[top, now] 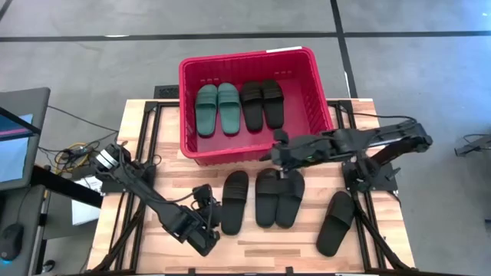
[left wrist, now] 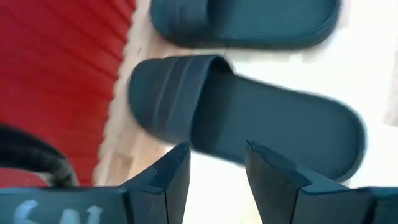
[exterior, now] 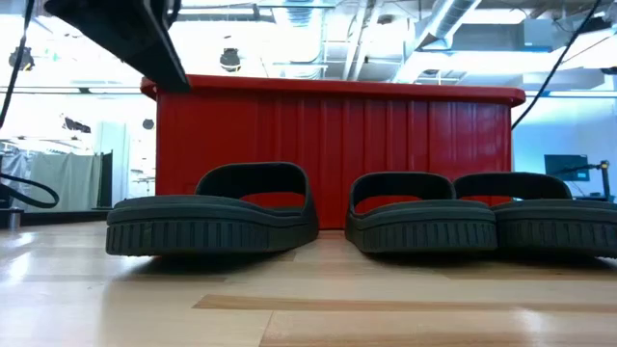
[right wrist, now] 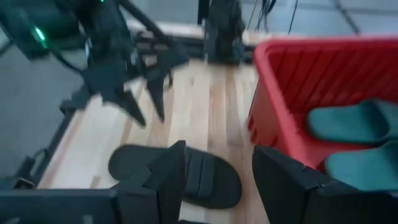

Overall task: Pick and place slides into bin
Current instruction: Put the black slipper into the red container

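Note:
The red bin stands at the table's far middle and holds a green pair of slides and a black pair. Several black slides lie sole down on the table near it: one, a pair and one more. My left gripper is open and empty, just left of the leftmost slide. My right gripper is open and empty, above the bin's near rim; its wrist view shows the leftmost slide and the green slides.
Dark frame rails run along the table's left and right sides. The right arm's base stands at the right. The low view shows three slides in a row before the bin wall. Bare wood lies along the near edge.

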